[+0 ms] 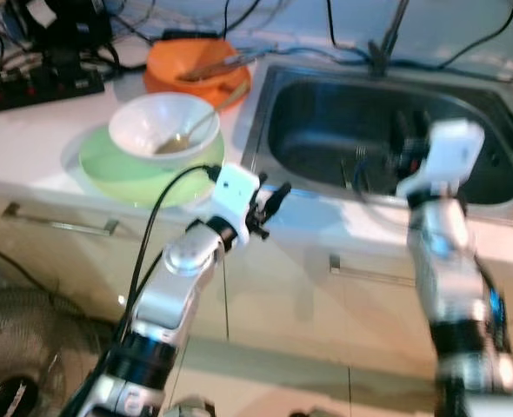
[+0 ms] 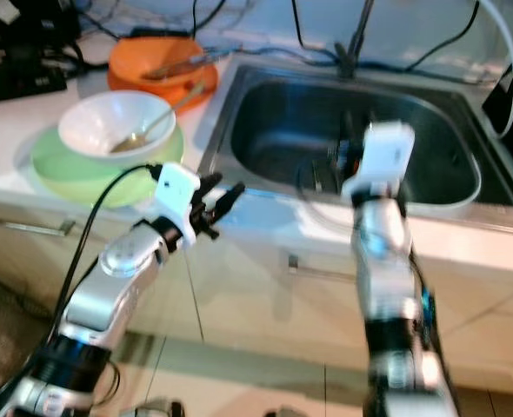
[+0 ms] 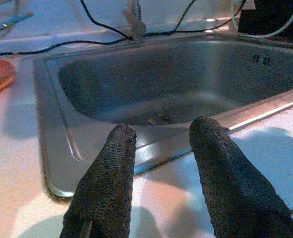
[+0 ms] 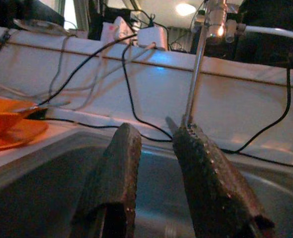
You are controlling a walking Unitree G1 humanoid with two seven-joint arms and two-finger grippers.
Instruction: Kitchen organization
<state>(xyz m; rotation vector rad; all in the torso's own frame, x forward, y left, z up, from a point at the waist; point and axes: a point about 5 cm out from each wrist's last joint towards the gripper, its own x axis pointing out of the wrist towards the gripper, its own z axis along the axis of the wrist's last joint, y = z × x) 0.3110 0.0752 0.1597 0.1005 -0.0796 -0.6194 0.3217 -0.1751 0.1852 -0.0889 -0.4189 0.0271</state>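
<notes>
Directly ahead, a white kitchen countertop (image 1: 30,148) carries a stainless steel sink basin (image 1: 326,122) toward two o'clock. At eleven o'clock a white ceramic bowl (image 1: 156,122) with a metal spoon (image 1: 187,130) in it sits on a pale green round plate (image 1: 117,169). Just behind, at twelve o'clock, is an orange bowl (image 1: 187,65) holding utensils too blurred to name. The left gripper (image 1: 269,204) hovers over the counter's front edge, between the green plate and the sink, its two black fingers (image 3: 107,183) spread apart and holding nothing. The right gripper (image 4: 154,173) reaches over the basin at about one o'clock, fingers parted and empty. A fork (image 3: 161,110) lies on the sink floor. A thin metal faucet (image 4: 198,64) rises behind the sink, with black cables (image 4: 131,94) trailing along the back wall.
</notes>
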